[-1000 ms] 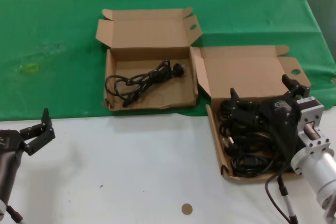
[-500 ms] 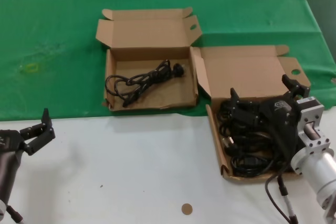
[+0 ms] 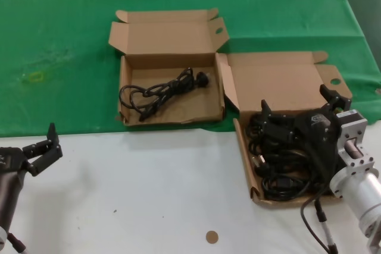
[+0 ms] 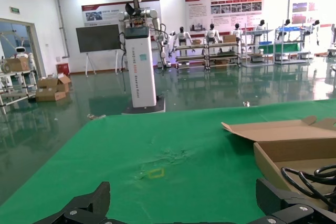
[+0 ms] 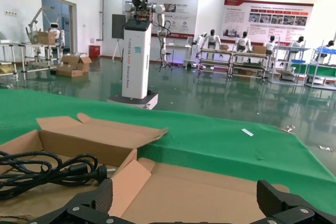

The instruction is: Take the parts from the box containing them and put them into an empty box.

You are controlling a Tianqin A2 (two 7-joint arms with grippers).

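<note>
In the head view the right gripper (image 3: 296, 110) sits at the lower right of the frame, low over the pile of black power cords (image 3: 284, 159) that fills the tray of the box on the right (image 3: 280, 84). Its two fingers are spread wide, one tip near the rear left of the pile and the other by the lid's right tab; nothing is visibly clamped between them, though whether a fingertip touches a cord cannot be told. This box stands partly on the white table (image 3: 149, 194) and partly on the green cloth (image 3: 59, 40), its deep lid panel folded back and a round hole showing in the right tab. Just left of it and farther up the frame, wholly on the green cloth, lies the other open box (image 3: 166, 34), which holds a single coiled cord (image 3: 161, 94) lying across its floor. The right wrist view shows that single cord (image 5: 47, 171) in its tray beyond the right box's lid flap. The left gripper (image 3: 43, 147) rests at the lower left edge of the frame above the white table, well apart from both boxes, its fingers parted and holding nothing. A small brown disc (image 3: 211, 237) lies on the table near the bottom centre.
</note>
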